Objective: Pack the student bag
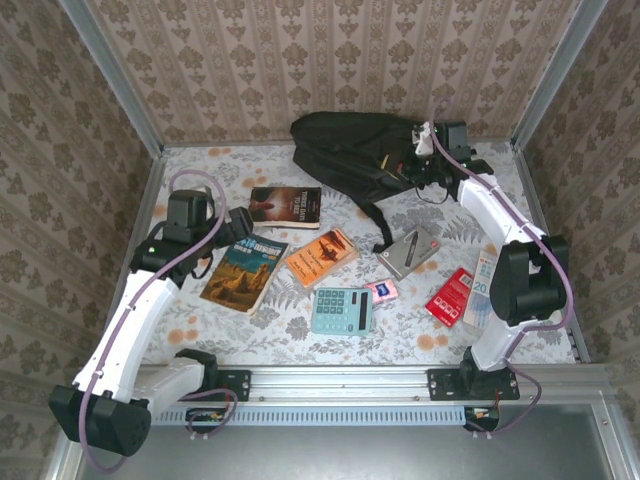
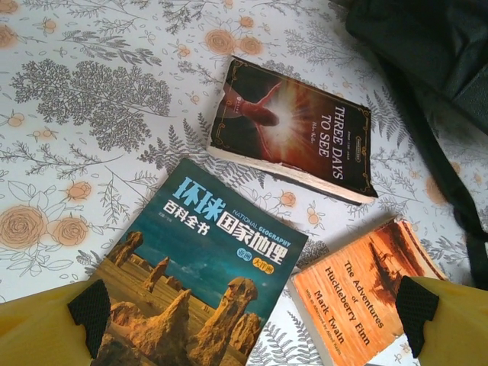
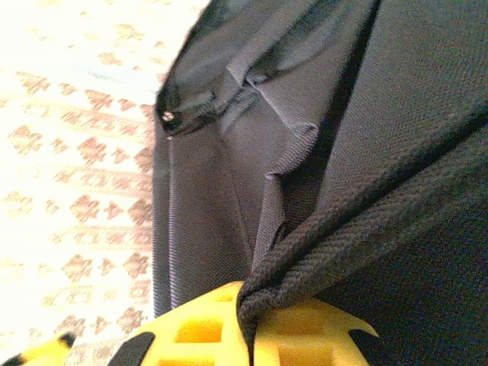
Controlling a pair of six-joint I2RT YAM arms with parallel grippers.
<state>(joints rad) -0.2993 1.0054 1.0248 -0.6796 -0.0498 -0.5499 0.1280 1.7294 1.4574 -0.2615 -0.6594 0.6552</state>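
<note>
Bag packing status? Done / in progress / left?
Done: nothing looks packed yet; the student bag's inside isn't visible.
In hand: the right gripper is shut on a webbing edge of the bag, probably to hold it open. The left gripper hovers open over the National Geographic book.
Left: that book, Three Days to See, Huckleberry Finn, the calculator, the grey case and the red pack lie outside the bag.

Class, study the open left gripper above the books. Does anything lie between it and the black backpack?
Yes: the Three Days to See book lies flat between the left gripper and the student bag. It is low, so the gripper could likely pass over it.
</note>
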